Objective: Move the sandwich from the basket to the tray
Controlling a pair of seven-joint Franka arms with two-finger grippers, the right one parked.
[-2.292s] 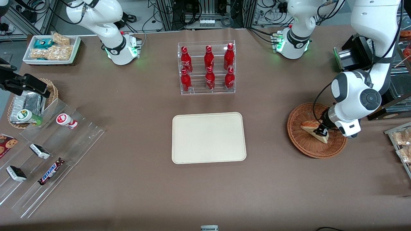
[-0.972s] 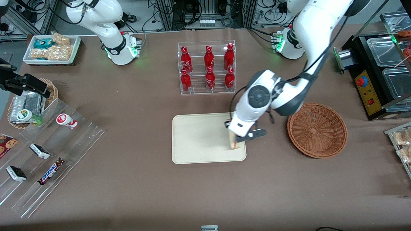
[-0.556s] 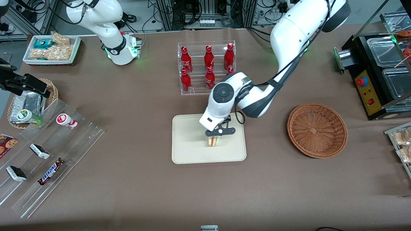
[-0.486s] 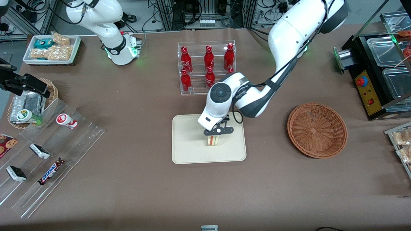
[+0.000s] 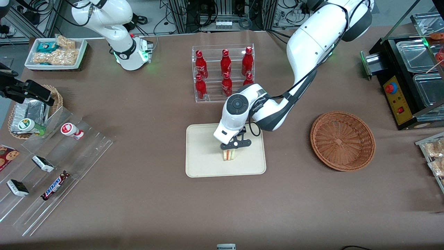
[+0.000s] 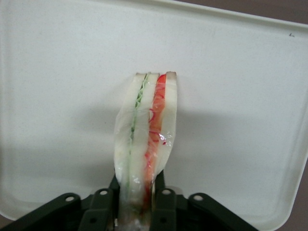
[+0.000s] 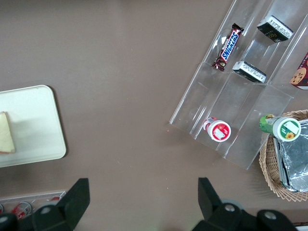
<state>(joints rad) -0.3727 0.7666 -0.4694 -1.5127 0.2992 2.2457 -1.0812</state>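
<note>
While the left arm reaches over the tray (image 5: 204, 163), its pincer (image 5: 231, 147) is clenched on the sandwich (image 5: 229, 155), with one finger pressed against each bread face. The sandwich stands on edge, its green and red filling layers facing the front camera. In the wrist view the sandwich (image 6: 147, 139) projects from between the fingers (image 6: 163, 199) over the bare tray (image 6: 57, 96), and its shadow falls on the tray floor close around it. Whether its lower edge touches the tray cannot be told. The sandwich is over the middle part of the tray, slightly toward the working arm's end. In the right wrist view one pale bread face (image 7: 6, 133) shows above the tray (image 7: 38, 130).

The basket (image 5: 342, 140) sits on the brown surface (image 5: 156, 208), well apart from the tray, toward the working arm's end. A clear rack of red bottles (image 5: 223, 73) stands farther from the front camera than the tray. Toward the parked arm's end lie a stepped clear rack (image 5: 52, 166) with snack bars and a smaller wicker basket (image 5: 33, 111).
</note>
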